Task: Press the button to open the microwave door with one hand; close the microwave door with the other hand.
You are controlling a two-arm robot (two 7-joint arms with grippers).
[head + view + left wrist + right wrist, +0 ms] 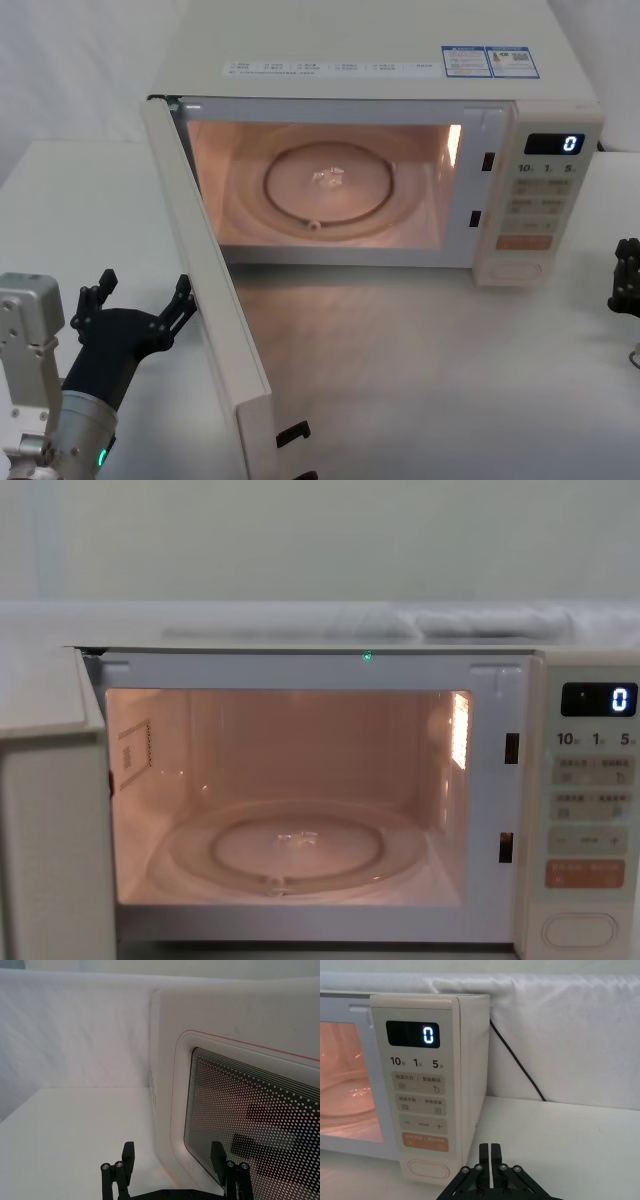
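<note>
- The scene is bright and evenly lit, with only soft shadows on the white tabletop (420, 380).
- A warm orange lamp at three o'clock of the cream microwave's open cavity (290, 790) tints its walls pink.
- The round glass turntable (331, 186) glints at its centre.
- The black display's white digit (428, 1035) glows with slight bloom.
- The chest view is mildly soft.

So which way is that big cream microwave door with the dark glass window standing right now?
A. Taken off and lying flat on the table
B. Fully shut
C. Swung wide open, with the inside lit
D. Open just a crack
C: the big cream microwave door with the dark glass window is swung far out on its left hinge, and the lit cavity with the round glass turntable is in plain view.
</note>
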